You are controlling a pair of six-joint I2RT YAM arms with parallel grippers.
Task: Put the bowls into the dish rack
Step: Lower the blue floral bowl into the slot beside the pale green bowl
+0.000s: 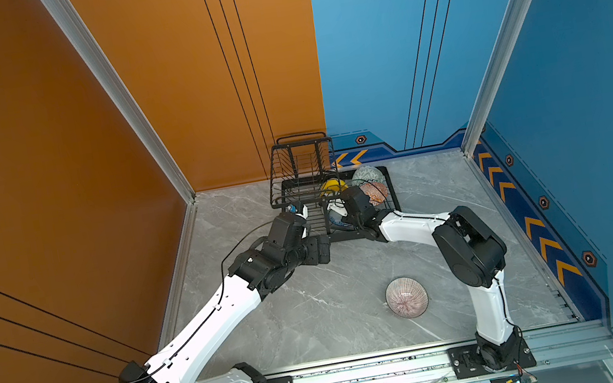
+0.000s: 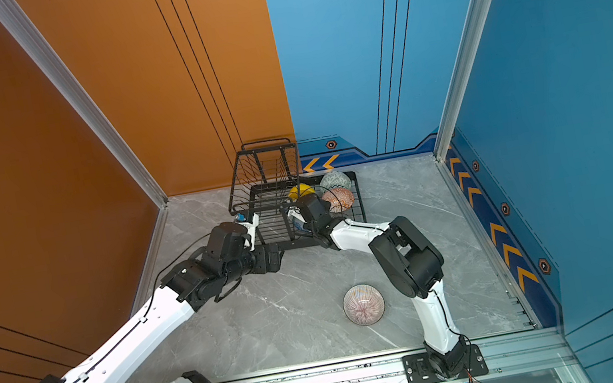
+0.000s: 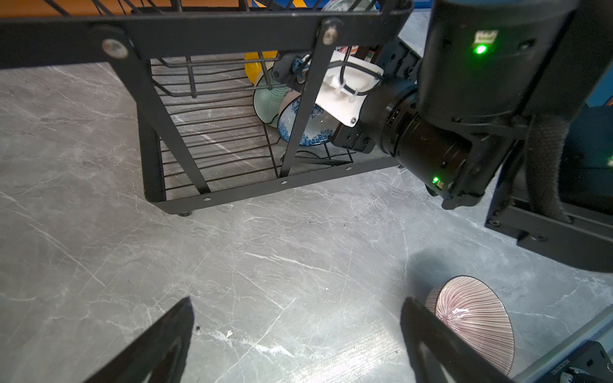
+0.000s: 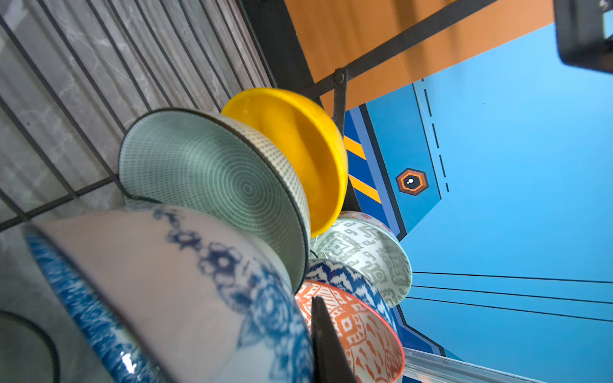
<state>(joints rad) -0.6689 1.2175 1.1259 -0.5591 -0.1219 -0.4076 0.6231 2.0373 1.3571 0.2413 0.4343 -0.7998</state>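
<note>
Marble tabletop (image 1: 315, 305) lies bare between striped bowl (image 1: 406, 296) and dish rack (image 1: 348, 235).

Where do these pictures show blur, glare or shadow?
Right wrist view: the blue-and-white floral bowl, nearest the lens, is blurred; the yellow bowl is sharper. Left wrist view: the pinkish striped bowl bears a glare spot; a shadow lies beside it on the grey marble table.

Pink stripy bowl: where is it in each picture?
Top view: the pink stripy bowl sits alone on the table, in front of the dish rack.
Top view: same spot.
Left wrist: on the table, beside the open left gripper.
Right wrist: not in it.
Shared landmark: the dish rack.
</note>
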